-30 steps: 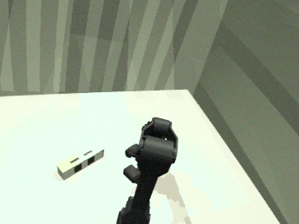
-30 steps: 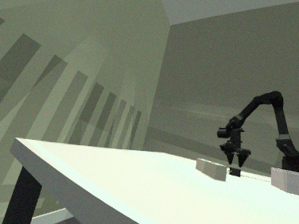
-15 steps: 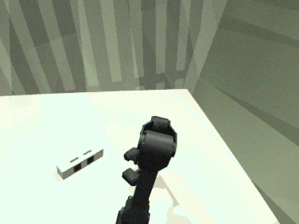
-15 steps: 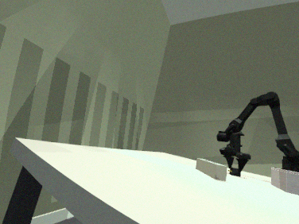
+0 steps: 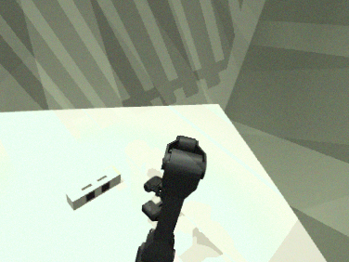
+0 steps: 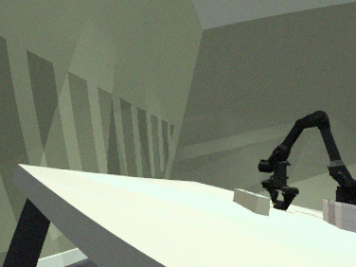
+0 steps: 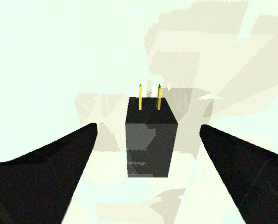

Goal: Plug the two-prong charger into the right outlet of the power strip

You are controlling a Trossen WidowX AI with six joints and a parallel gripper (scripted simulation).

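- Black parallel-jaw gripper (image 7: 150, 165) is low over the pale table top (image 5: 56, 232), fingers spread wide, gripping nothing.
- Black boxy two-prong charger (image 7: 151, 142) lies on the table between the fingers, touching neither, gold prongs pointing away.
- White rectangular power strip (image 5: 94, 191) sits nearby, apart from the charger.

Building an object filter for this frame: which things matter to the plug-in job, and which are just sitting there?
Belongs to the job:
charger, prongs up, between the open gripper fingers, not gripped
power strip, off to the side

Just lying about:
pale ribbed block by the arm base
table
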